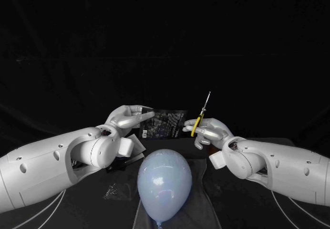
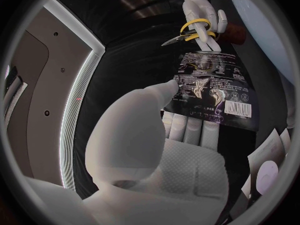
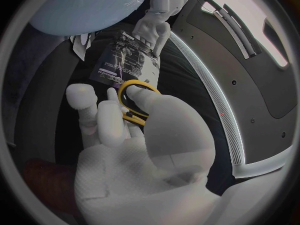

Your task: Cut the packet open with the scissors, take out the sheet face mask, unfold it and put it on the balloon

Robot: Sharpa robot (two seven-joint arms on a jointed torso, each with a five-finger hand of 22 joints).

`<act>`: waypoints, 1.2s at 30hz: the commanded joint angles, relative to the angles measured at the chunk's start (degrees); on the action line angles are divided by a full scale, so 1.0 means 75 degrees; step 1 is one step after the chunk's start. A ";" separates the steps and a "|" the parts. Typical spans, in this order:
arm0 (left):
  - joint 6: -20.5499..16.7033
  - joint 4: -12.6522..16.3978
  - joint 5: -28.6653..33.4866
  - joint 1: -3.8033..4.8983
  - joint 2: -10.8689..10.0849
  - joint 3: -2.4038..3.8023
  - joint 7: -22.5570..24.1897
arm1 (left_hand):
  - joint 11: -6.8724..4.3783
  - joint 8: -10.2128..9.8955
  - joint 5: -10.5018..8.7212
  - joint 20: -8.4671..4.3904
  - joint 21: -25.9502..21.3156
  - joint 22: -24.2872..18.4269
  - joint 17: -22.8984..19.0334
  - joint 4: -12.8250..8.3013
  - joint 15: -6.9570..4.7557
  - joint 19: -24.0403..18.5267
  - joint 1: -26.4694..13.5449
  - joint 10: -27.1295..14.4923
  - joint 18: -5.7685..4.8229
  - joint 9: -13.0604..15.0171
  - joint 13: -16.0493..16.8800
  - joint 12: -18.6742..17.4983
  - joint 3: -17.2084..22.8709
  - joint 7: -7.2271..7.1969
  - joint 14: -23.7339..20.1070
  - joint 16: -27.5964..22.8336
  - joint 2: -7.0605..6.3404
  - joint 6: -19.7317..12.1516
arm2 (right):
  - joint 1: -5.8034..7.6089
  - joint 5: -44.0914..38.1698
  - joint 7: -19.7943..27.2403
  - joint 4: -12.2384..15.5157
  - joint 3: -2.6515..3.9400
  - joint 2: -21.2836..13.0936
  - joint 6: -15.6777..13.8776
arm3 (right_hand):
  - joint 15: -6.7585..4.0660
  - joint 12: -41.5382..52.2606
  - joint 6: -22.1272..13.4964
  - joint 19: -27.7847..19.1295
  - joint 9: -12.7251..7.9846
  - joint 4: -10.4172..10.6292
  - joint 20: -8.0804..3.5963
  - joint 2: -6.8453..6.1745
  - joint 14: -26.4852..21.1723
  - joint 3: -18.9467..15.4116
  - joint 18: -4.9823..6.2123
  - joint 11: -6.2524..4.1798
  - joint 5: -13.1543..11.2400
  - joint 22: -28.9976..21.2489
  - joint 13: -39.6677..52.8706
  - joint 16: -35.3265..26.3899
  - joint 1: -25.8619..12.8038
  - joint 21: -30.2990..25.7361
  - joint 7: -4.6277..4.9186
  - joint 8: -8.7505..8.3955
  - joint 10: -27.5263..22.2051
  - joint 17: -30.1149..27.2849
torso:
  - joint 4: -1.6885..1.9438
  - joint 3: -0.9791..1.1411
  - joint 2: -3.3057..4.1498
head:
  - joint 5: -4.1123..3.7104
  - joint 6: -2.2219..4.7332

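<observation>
Packet (image 1: 163, 124) pinched upright by the fingers (image 1: 146, 112) of your left hand (image 1: 129, 117), beside the scissors (image 1: 201, 117) your right hand (image 1: 210, 131) grips, likely presented for cutting.

- The right hand (image 3: 137, 150) holds the scissors (image 3: 133, 117), with a finger passed through one yellow handle loop and the other fingers lying alongside the handles.
- The blades point up above the fingers.
- Just beyond the scissors hangs the packet (image 3: 122, 62), dark with pale print, clear of the tabletop.
- The left hand (image 3: 152, 30) pinches the packet's left edge.
- The pale blue balloon (image 3: 87, 7) lies nearer than the packet.
</observation>
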 commanded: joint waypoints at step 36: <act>0.0076 0.0001 0.0074 0.0066 0.0107 0.0031 0.0131 | -0.0002 0.0047 0.0025 -0.0008 -0.0021 -0.0022 -0.0003 -0.0054 0.0032 0.0037 -0.0010 -0.0060 0.0096 0.0291 -0.0007 -0.0033 0.0015 0.0063 -0.0003 -0.0058 0.0108 -0.0009 | -0.0026 0.0189 0.0214 0.0367 0.0042 0.0140 0.0109 | 0.0044 0.0086 0.0136 -0.0052 -0.0222 -0.0207 0.0061 -0.0067 0.0016 -0.0658 0.0001 -0.0005 -0.0026 0.0071 0.0036 0.0096 0.0126 0.0099 -0.0001 -0.0051 0.0022 0.0031 | -0.0001 0.0009 -0.0004 | 0.0014 0.0043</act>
